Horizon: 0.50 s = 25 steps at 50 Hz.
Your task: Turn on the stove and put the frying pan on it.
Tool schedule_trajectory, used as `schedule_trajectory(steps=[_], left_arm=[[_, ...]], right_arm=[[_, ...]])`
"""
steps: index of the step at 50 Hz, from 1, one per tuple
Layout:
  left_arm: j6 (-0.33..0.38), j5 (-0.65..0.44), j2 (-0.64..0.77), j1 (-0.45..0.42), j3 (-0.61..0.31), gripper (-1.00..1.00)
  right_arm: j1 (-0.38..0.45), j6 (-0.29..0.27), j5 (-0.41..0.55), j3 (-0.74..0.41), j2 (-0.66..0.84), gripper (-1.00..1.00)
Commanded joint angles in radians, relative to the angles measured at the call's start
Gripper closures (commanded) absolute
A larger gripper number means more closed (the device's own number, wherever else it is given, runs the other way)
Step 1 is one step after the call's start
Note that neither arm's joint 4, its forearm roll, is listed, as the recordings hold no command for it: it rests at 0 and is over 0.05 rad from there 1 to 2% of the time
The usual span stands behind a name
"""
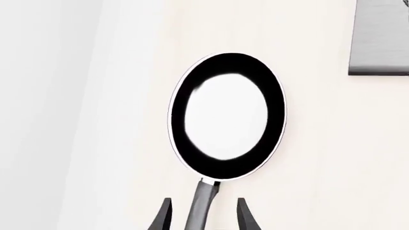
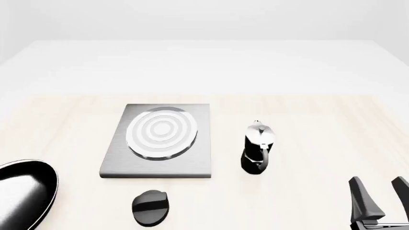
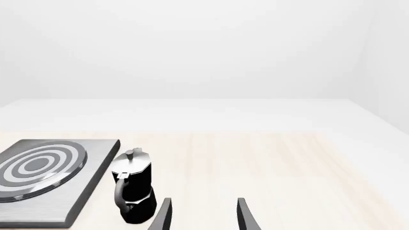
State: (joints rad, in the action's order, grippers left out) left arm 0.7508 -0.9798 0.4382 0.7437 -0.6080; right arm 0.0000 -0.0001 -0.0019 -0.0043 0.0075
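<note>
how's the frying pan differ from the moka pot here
The frying pan is wide, flat and low with a pale reflective inside; the moka pot is narrow, upright and silver-topped. The pan lies left of the stove, the pot to its right. Both are glossy black and rest on the table.

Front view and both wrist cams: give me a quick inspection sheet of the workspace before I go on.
Surface: pale wood table, white beyond its far edge.
Stove: grey slab flat on the table, its ringed burner bare.
Knob: black oval on the table, in front of the slab and apart from it.
Frying pan: on the table left of the stove, not on the burner.
Clutter: moka pot upright, right of the stove.
Left gripper: open, its fingers on either side of the pan handle; contact cannot be told.
Right gripper: open, holding nothing, right of the moka pot.
Cables: nothing seen.
Surroundings: plain white walls, nothing else seen.
</note>
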Motion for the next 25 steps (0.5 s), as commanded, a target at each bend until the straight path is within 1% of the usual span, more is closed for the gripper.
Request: schedule_trajectory(steps=[1,11,16,18,22,25], left_arm=[[0.033,0.055,0.048,0.044,0.028,-1.00],[0.043,0.111,0.099,0.067,0.028,-1.00],[0.043,0.140,0.119,0.074,0.046,-1.00],[0.054,0.153,0.125,0.081,0.054,-1.00],[0.051,0.154,0.131,0.081,0.060,-1.00],[0.064,0.159,0.132,0.085,0.075,-1.00]], right_arm=[[0.000,0.000,0.000,0.000,0.000,-1.00],[0.000,0.000,0.000,0.000,0.000,-1.00],[0.000,0.000,0.000,0.000,0.000,-1.00],[0.000,0.000,0.000,0.000,0.000,-1.00],[0.000,0.000,0.000,0.000,0.000,-1.00],[0.000,0.000,0.000,0.000,0.000,-1.00]])
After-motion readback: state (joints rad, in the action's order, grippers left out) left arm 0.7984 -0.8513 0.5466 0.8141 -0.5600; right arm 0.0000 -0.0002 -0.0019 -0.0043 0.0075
